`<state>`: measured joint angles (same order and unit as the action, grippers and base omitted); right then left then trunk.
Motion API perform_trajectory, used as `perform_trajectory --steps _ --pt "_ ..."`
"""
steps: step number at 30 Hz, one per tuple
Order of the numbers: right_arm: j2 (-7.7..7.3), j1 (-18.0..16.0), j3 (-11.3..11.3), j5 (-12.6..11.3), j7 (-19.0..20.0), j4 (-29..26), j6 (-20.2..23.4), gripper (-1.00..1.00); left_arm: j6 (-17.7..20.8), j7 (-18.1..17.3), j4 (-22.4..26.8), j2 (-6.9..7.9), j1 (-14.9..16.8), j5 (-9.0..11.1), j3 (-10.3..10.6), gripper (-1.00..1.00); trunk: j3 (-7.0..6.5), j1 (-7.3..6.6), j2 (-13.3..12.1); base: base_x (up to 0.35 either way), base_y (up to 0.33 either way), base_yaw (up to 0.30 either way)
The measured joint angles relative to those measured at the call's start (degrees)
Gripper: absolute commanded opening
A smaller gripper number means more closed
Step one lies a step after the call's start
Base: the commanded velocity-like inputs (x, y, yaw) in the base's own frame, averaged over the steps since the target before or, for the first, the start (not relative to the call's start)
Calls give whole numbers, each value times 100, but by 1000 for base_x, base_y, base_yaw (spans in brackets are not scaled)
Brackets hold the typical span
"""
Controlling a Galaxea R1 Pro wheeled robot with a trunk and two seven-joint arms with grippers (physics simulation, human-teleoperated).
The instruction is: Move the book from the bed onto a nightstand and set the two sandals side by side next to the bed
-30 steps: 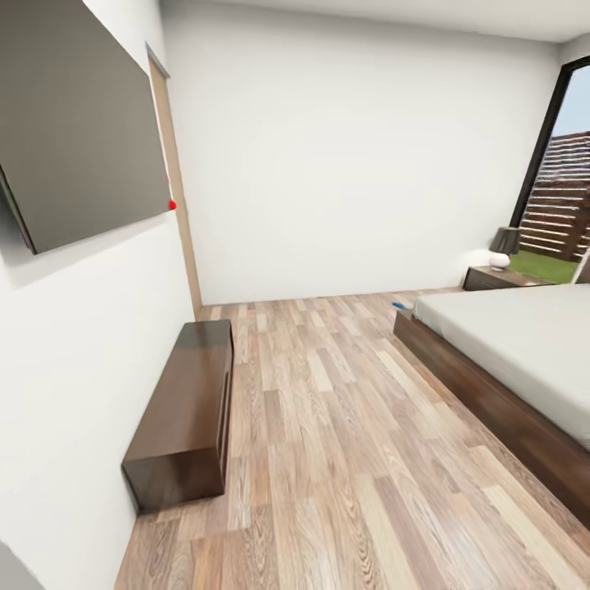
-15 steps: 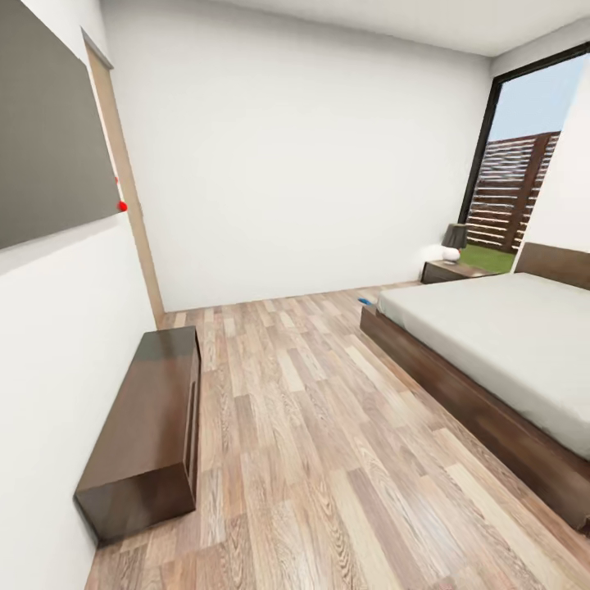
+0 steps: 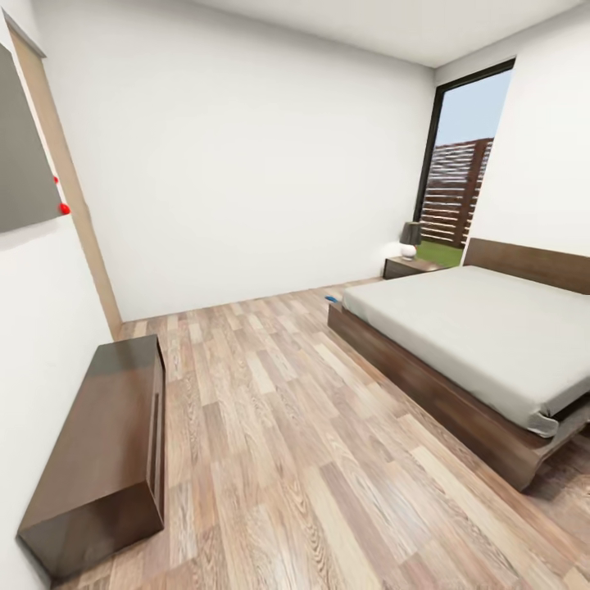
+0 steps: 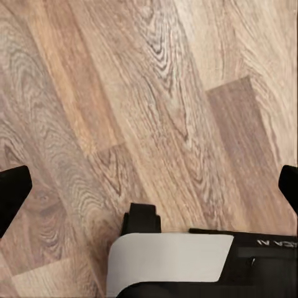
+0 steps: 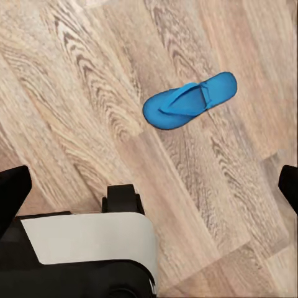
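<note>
Wood-plank floor (image 3: 311, 442), white walls (image 3: 246, 164), bed (image 3: 475, 344)

White walls (image 3: 246, 164), plank floor (image 3: 287, 459), tall window (image 3: 459, 156)

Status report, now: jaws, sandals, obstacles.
Both jaws open, empty. One sandal on the floor under right gripper; blue speck at bed corner. No obstacles seen.

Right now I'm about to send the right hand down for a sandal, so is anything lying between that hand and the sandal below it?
Nothing visible does. In the right wrist view the blue sandal lies flat on bare wood-plank floor, and the open right hand has just floor between its fingers and the sandal.
</note>
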<state>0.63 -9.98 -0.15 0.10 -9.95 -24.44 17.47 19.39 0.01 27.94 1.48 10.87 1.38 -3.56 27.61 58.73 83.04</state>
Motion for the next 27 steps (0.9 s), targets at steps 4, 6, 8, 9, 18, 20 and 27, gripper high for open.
perform_trajectory --steps 4,6,8,9,18,20,27 --pt "4 -186 11 8 -73 -934 1013 100 1198 38 1212 29 299 6 -7 100 -12 0 0 0 0 -286" --pt "46 -461 38 18 -97 -1916 1956 100 2632 359 2313 33 882 -3 -11 100 -18 0 0 0 0 -286" --pt "92 -525 63 19 -100 -2369 2263 100 3069 553 2650 43 1048 -10 -12 100 -22 0 0 0 0 -286" --pt "104 -540 68 14 -99 -2537 2356 100 3176 614 2756 48 1136 -10 -12 100 -23 0 0 0 0 -286" --pt "150 -596 113 59 -134 -3691 2975 100 3634 851 3400 -34 1495 22 64 100 -25 0 0 0 51 -165" --pt "153 -597 112 51 -140 -3703 2982 100 3639 843 3403 -38 1499 24 71 100 -25 0 0 0 225 -75" --pt "156 -596 93 -6 -131 -3722 3039 100 3646 850 3411 -25 1506 46 75 100 -25 0 0 0 265 -205"
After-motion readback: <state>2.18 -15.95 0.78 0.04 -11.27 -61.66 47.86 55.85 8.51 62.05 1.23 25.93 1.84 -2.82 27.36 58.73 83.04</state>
